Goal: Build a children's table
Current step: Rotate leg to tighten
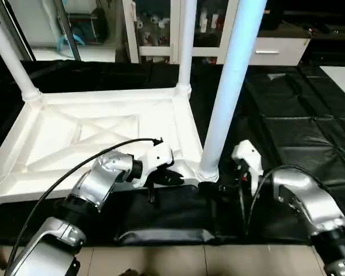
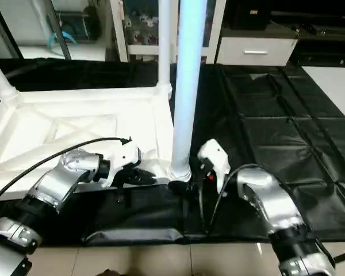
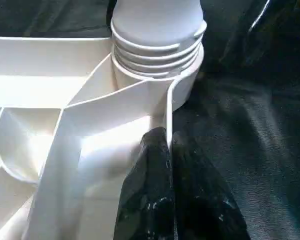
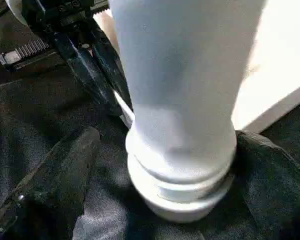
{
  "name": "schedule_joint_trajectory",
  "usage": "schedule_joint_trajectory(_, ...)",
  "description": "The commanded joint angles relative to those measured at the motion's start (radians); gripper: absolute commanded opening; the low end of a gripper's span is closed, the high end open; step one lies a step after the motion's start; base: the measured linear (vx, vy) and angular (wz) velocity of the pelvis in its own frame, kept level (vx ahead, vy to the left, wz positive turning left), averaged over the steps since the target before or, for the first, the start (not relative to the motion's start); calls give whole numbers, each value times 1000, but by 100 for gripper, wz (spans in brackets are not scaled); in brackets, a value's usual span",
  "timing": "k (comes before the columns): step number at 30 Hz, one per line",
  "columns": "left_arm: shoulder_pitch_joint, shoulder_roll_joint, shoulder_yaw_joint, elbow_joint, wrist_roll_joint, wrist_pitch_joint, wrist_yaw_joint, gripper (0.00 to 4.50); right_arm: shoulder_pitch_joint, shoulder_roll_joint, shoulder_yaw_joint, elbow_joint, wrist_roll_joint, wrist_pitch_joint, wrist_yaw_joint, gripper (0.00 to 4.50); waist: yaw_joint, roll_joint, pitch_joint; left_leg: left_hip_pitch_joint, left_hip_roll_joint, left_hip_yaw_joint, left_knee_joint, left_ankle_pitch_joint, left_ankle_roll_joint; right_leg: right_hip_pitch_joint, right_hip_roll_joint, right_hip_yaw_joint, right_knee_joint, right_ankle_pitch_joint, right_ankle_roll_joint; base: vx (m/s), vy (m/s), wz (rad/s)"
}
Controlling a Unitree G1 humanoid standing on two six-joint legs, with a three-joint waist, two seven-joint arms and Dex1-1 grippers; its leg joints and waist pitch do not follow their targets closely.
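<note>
Head views evenly lit, mild blur. Near leg (image 1: 233,75) has a bluish cast; white top (image 1: 57,138) glares pale, esp. toward 9 o'clock. Black bench cover (image 1: 299,126) shows soft sheen. Wrist views: close leg soft, out of focus; fingers (image 3: 155,200) dark, w/ little detail.

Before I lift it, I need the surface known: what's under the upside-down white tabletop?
The tabletop lies ribbed side up on the black-covered work table, whose cover shows all around it. What lies directly beneath the top is hidden.
</note>
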Motion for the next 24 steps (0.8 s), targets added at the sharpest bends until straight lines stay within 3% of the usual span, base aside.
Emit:
schedule_joint_trajectory(1,4,-20,-31,-8,-5,9,-17,0,-18,15,27,26,-27,-31,2,428,-4,-11,-52,28,54,-23,-83,-281,14,28,-42,20,-63,-269,-215,0,0,0)
schedule_joint_trajectory(6,14,-15,-34,-38,-8,35,-23,0,-42,32,7,30,-5,-22,4,428,-3,-11,-59,26,53,-22,-75,-201,45,35,-40,19,-48,-139,-243,0,0,0)
schedule_joint_trajectory(7,15,-16,-34,-37,-6,35,-24,0,-44,32,10,35,-10,-27,11,401,-2,-13,-59,24,52,-20,-73,-183,58,36,-39,18,-46,-116,-250,0,0,0)
schedule_joint_trajectory(9,17,-15,-32,-38,-5,37,-23,0,-49,34,17,51,-19,-36,20,394,0,-14,-58,23,52,-20,-72,-179,69,37,-41,17,-46,-123,-254,0,0,0)
schedule_joint_trajectory(13,20,-10,-28,-39,-2,37,-20,0,-50,35,26,68,-31,-50,33,351,2,-15,-57,24,53,-21,-74,-196,60,36,-42,17,-50,-173,-245,0,0,0)
schedule_joint_trajectory(24,16,-3,-22,-34,1,43,-21,0,-37,15,27,73,-39,-63,69,274,4,-11,-59,25,53,-20,-71,-182,67,38,-40,16,-47,-145,-253,0,0,0)
